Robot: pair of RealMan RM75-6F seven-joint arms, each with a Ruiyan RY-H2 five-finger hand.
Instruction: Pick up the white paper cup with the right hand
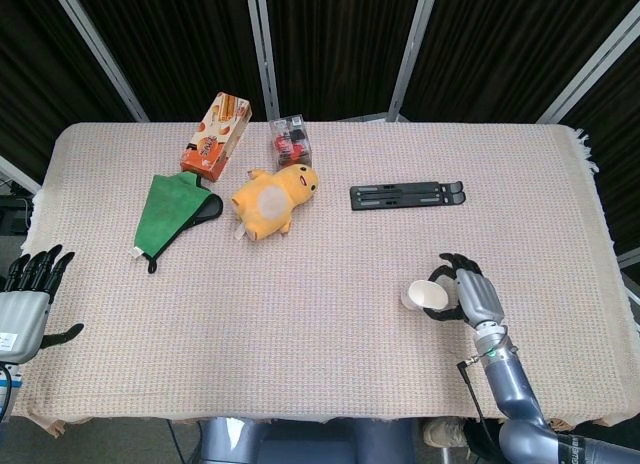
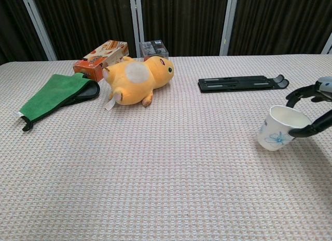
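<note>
The white paper cup (image 1: 425,295) (image 2: 279,128), printed with a blue flower, is tilted with its mouth up and toward the right, off the tablecloth. My right hand (image 1: 472,297) (image 2: 314,108) holds it from the right side, dark fingers wrapped around its wall near the front right of the table. My left hand (image 1: 25,299) hangs at the front left edge with its fingers spread and nothing in it; the chest view does not show it.
A black folding stand (image 1: 408,196) (image 2: 241,83) lies behind the cup. At the back left are a yellow plush toy (image 1: 272,198) (image 2: 137,79), a green cloth (image 1: 172,211) (image 2: 52,95), an orange box (image 1: 215,136) (image 2: 100,59) and a clear box (image 1: 289,140) (image 2: 154,48).
</note>
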